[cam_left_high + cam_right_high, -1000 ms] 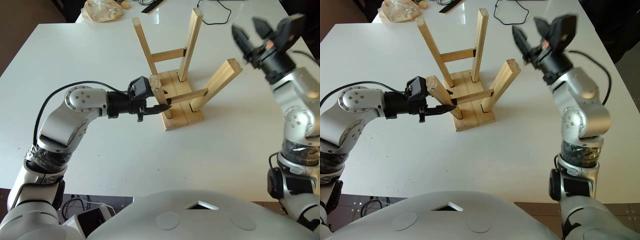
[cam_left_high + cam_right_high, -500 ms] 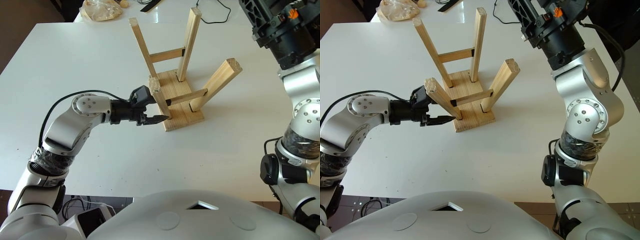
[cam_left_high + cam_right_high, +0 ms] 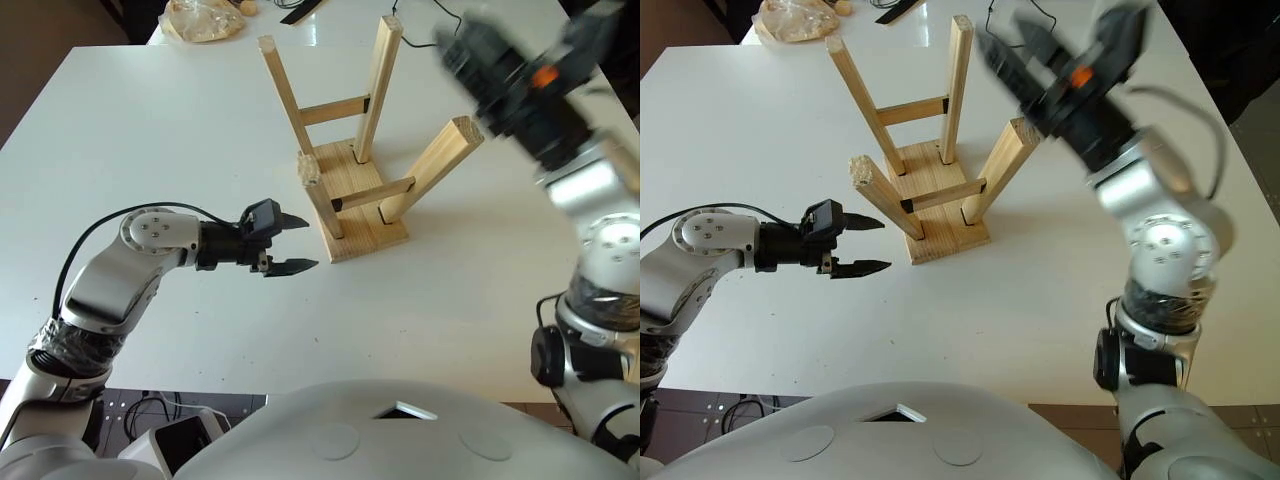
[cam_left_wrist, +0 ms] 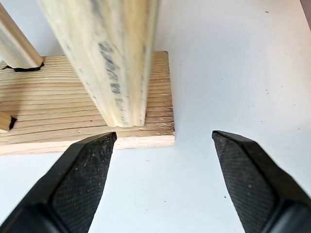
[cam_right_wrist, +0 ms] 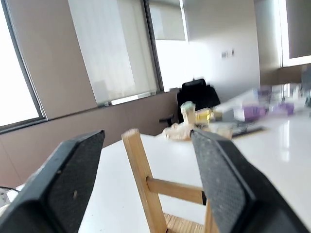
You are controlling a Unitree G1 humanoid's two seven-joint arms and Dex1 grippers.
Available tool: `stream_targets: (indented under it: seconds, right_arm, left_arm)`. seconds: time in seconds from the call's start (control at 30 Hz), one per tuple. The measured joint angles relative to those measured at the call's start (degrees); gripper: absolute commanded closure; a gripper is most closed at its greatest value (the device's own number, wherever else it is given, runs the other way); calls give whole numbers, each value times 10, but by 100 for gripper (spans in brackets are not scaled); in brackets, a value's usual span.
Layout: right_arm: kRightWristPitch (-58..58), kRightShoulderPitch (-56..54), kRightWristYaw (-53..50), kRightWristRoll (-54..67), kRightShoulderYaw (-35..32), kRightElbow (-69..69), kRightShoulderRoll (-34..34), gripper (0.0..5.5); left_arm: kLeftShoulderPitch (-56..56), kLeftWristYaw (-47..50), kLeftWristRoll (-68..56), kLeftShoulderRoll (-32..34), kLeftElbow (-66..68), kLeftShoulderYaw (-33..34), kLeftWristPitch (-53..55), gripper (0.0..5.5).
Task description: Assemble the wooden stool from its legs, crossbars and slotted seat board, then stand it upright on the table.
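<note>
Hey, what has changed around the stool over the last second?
The left gripper has pulled back from the stool's near leg toward the robot; its fingers are open and clear of the wood. The right gripper, open, swung in from the right toward the upturned legs. The stool stayed upside down on its seat board.

I've got the wooden stool [image 3: 350,170] upside down in the far half of the table [image 3: 150,130], about midway between its left and right edges. The pale seat board [image 3: 370,235] lies flat, and four legs [image 3: 378,85] splay upward. One crossbar [image 3: 335,108] joins the far pair, another [image 3: 375,193] the near pair.
</note>
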Motion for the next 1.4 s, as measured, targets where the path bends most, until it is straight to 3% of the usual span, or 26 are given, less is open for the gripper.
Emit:
stream_targets:
  seconds: [0.13, 0.33, 0.5, 0.63, 0.77, 0.9, 1.07, 1.17, 1.23, 1.3, 1.4]
  right_arm:
    - [-59, 5, 31, -62, 42, -1, -19, 225]
    - [-48, 1, 32, -39, 24, 4, -22, 225]
    - [4, -19, 8, 71, -40, 20, -18, 225]
    - [31, -41, 17, 231, -94, 5, -31, 225]
    - [101, 31, 161, 318, -109, -42, -122, 225]
    - [95, 144, 323, 183, -38, -68, -216, 225]
    - [-30, 203, 398, -66, 106, -18, -273, 225]
    - [-123, 221, 415, -208, 184, 46, -286, 225]
    - [-200, 222, 419, -310, 233, 120, -285, 225]
    - [-263, 215, 424, -358, 254, 175, -280, 225]
    - [-297, 204, 422, -374, 250, 214, -263, 225]
  left_arm:
    - [-1, -2, 2, -3, 0, -2, -5, 184]
    - [4, -3, 9, -3, 13, 0, -14, 184]
    - [9, -5, 28, -1, 80, 16, -48, 184]
    - [-4, 8, 41, -13, 143, 41, -74, 184]
    - [-26, 46, 26, -74, 164, 73, -83, 184]
    - [-34, 75, 14, -121, 166, 84, -86, 184]
    - [-42, 88, -10, -159, 154, 84, -64, 184]
    - [-38, 94, -8, -175, 119, 43, -52, 184]
    - [-37, 100, 10, -206, 88, -17, -48, 184]
    - [-36, 110, 19, -244, 76, -67, -42, 184]
    - [-48, 130, 28, -272, 62, -89, -33, 184]
